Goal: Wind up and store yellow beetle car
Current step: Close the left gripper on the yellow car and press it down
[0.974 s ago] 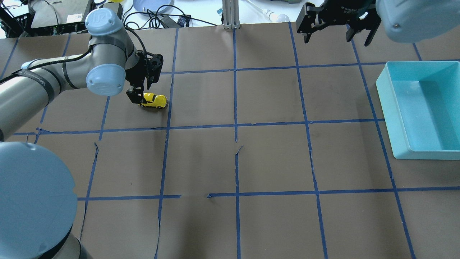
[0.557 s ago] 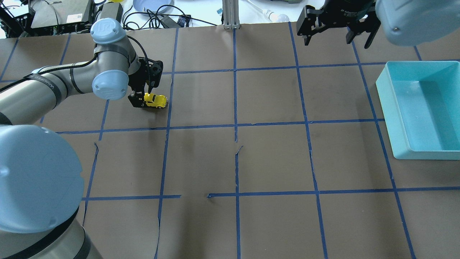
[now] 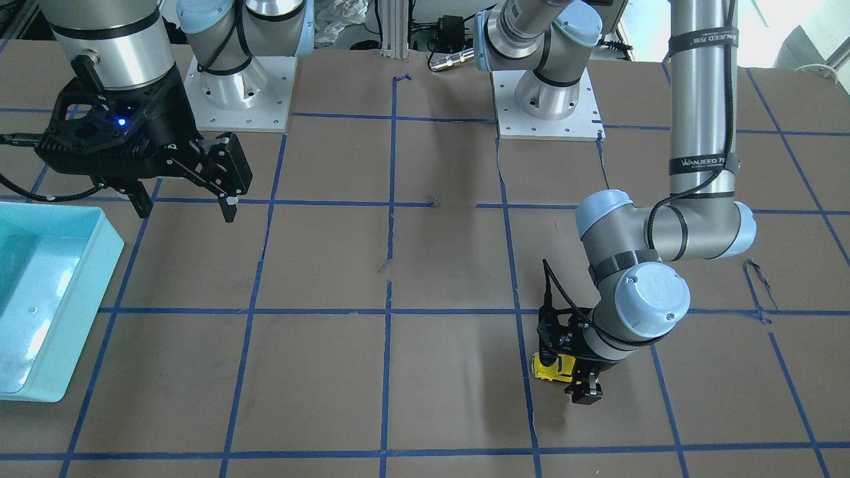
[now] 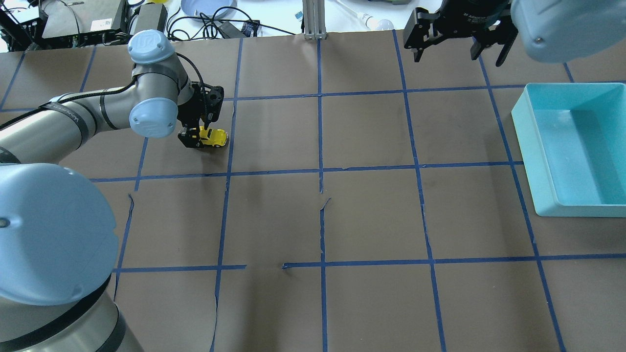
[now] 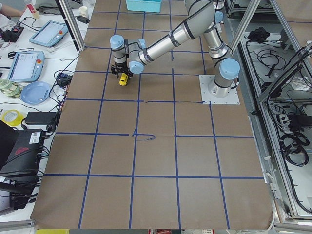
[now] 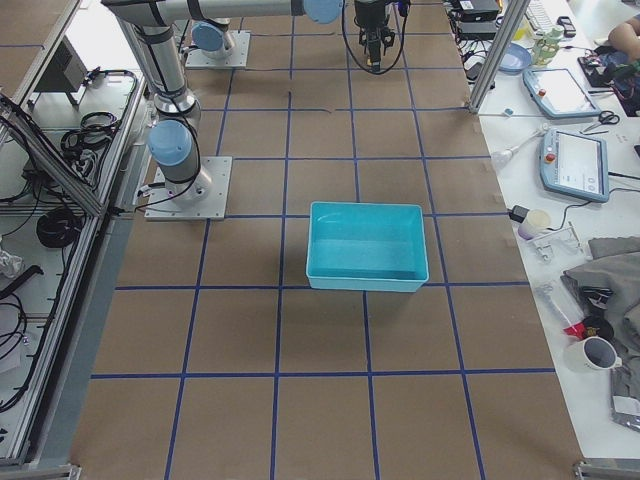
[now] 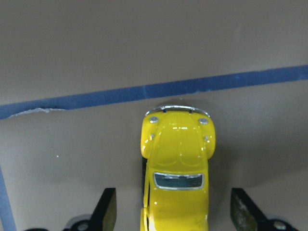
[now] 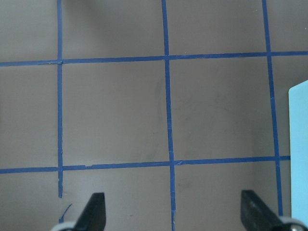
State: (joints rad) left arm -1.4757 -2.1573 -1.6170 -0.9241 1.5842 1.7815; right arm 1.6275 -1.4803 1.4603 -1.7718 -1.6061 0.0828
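Down on the brown paper table (image 4: pixel 371 215), the yellow beetle car (image 4: pixel 213 138) stands on its wheels toward the far left corner, a little in from the far edge and well in from the left edge. It sits inside one taped square, close to the blue tape line (image 7: pixel 159 90) that runs just past its silver bumper.

The left gripper (image 4: pixel 198 134) is lowered over the car with its jaws released. In the left wrist view the fingers (image 7: pixel 108 209) stand on either side of the car's rear half, with bare paper showing between each finger and the yellow body, so nothing is gripped. The bonnet and one dark window point away from the wrist, toward the tape line. From across the table the car (image 3: pixel 552 367) shows partly tucked under the wrist.

Over by the far edge, toward the far right corner, the right gripper (image 4: pixel 457 51) hangs above the table with its jaws spread wide and nothing between them; its wrist view shows only paper, tape and the edge of the teal bin.

Against the right edge lies a teal bin (image 4: pixel 525 142), well apart from the car and both grippers.
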